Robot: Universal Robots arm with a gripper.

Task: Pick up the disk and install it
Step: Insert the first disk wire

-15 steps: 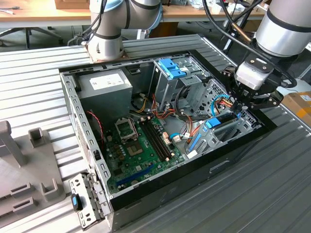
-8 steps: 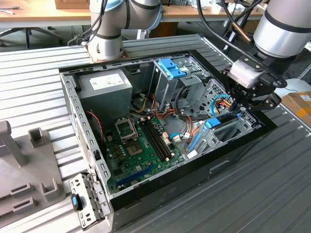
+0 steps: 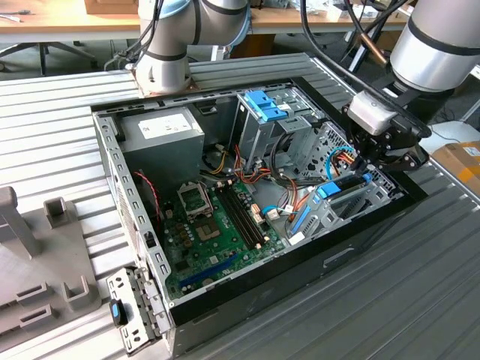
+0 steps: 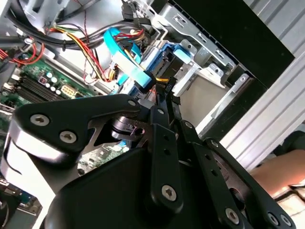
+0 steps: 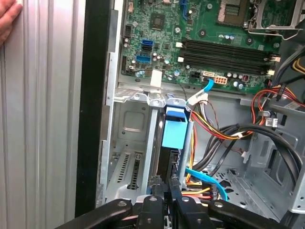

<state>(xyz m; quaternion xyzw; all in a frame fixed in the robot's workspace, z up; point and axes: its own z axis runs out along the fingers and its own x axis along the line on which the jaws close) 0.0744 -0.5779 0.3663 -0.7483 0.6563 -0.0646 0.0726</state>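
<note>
The disk (image 3: 343, 187) is a flat black drive with bright blue rails. It stands on edge, tilted, in the grey drive bay (image 3: 352, 206) at the open computer case's corner, on the exterior view's right. My gripper (image 3: 369, 169) is over its upper end, and the fingers are shut on the disk's edge. In the first wrist view the blue end tab of the disk (image 5: 174, 128) points towards the motherboard, with the gripper (image 5: 168, 185) pinching the black body. In the second wrist view the gripper (image 4: 163, 93) meets the blue frame of the disk (image 4: 167, 58).
The green motherboard (image 3: 217, 225) covers the case floor, with the power supply (image 3: 161, 131) and a tall grey cage with a blue latch (image 3: 262, 105) behind. Light-blue cables (image 4: 126, 62) and coloured wires crowd the bay. A person's hand (image 5: 7, 19) rests on the ribbed table beside the case.
</note>
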